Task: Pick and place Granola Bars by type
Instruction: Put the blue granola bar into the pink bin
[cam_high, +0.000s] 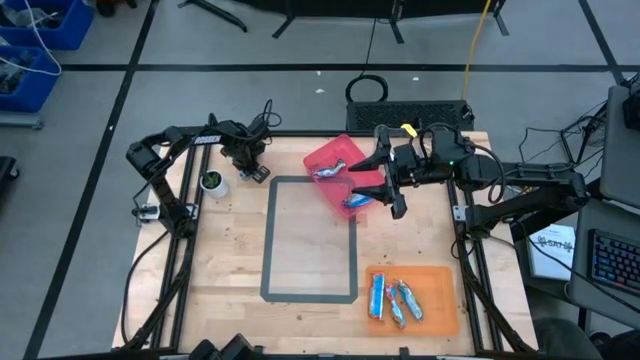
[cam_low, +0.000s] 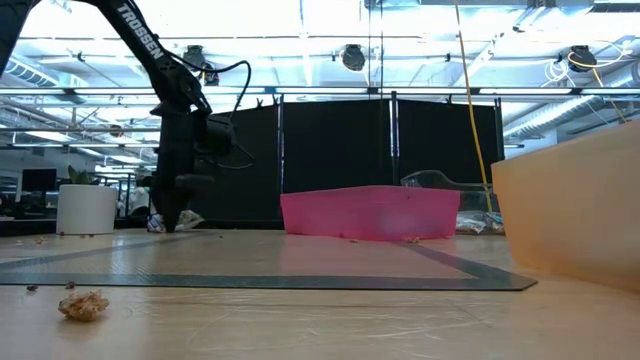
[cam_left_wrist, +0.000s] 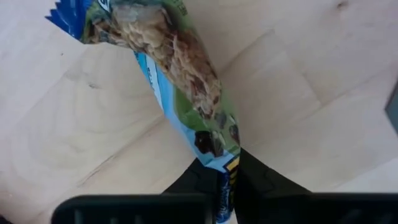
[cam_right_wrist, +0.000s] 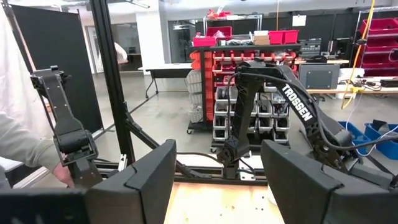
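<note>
Wooden table (cam_high: 230, 270): left gripper (cam_high: 258, 172) is pinching a granola bar (cam_left_wrist: 180, 93) near the far-left corner. Right gripper (cam_high: 390, 180) is hovering spread over the pink bin (cam_high: 325, 155). I'm lifting straight, judging type first.

Bright overhead strip lights (glaring in the low view), soft shadows; the close-up wrapper (cam_left_wrist: 180, 81) looks slightly blurred

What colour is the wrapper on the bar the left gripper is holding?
Blue and green, with a granola photo, on the bar in the left gripper; the left wrist view shows it best.
</note>
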